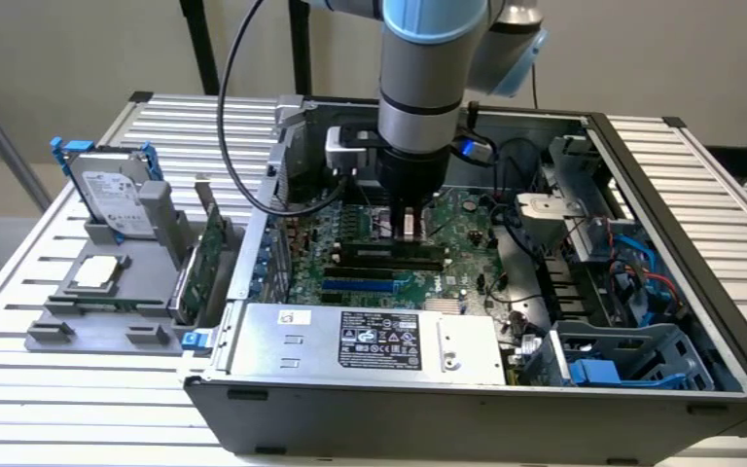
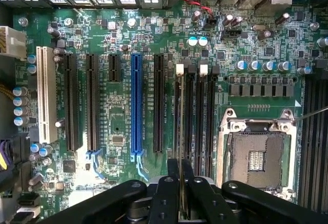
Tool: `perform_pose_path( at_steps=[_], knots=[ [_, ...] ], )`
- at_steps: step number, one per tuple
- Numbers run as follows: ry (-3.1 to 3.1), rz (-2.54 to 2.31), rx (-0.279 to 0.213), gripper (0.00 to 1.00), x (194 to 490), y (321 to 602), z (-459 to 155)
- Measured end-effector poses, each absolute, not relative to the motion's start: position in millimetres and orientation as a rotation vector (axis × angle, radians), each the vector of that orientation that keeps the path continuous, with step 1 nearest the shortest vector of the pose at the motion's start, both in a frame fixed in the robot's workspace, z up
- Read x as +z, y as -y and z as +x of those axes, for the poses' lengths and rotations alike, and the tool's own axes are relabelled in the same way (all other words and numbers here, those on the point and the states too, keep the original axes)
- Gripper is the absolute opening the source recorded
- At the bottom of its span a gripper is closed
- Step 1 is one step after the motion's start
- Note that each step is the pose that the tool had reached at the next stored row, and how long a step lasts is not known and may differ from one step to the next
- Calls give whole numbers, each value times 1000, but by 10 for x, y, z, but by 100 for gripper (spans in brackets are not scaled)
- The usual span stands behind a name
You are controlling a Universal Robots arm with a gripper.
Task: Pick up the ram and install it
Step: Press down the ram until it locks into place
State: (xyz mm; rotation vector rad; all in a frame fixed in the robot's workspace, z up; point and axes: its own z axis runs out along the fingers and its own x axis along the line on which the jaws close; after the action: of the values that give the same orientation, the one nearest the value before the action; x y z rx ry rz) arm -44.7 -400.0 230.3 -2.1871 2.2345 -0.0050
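Ram held edge-on between closed fingers of end effector, lowered inside open computer case on slatted desk. Seen from wrist view as thin upright stick lined up over black memory slot, just beside white latch at far end of slot. Whether seated in slot or just above it, impossible to tell. More empty black slots directly alongside, second white latch close by. Blue expansion slot further off to one side of end effector on green motherboard, white slot well beyond that. Open processor socket with metal frame on opposite side, near end effector.

From exterior view, arm reaching straight down into middle of case, end effector low over motherboard. Grey power supply with black label at near edge of case, in front of end effector. Outside case, toward exterior view's left: silver hard drive in blue rails standing in grey holder, green card upright beside it, processor chip flat on holder.
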Motion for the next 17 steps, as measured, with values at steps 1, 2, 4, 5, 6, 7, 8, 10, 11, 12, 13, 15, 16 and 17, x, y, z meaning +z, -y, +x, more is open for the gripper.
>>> perform_pose_path(
  at_steps=[1,2,4,5,6,7,8,10,11,12,13,15,16,17],
  knots=[
    [-2235,-2188,-6,0,2299,3999,-448],
    [-2235,-2188,-7,0,2296,3997,-448],
    [-2236,-2189,-9,0,2293,3991,-449],
    [-2236,-2189,-9,0,2292,3987,-449],
    [-2236,-2189,-10,0,2290,3983,-449],
    [-2237,-2189,-10,0,2289,3979,-449],
    [-2237,-2190,-11,0,2288,3975,-449],
    [-2237,-2190,-12,0,2286,3967,-449],
    [-2237,-2190,-12,0,2285,3964,-449],
    [-2238,-2191,-13,0,2283,3963,-449],
    [-2239,-2191,-15,0,2282,3963,-449],
    [-2240,-2193,-18,0,2278,3963,-451],
    [-2241,-2193,-19,0,2275,3963,-452],
    [-2241,-2194,-20,0,2272,3962,-453]
  ],
)
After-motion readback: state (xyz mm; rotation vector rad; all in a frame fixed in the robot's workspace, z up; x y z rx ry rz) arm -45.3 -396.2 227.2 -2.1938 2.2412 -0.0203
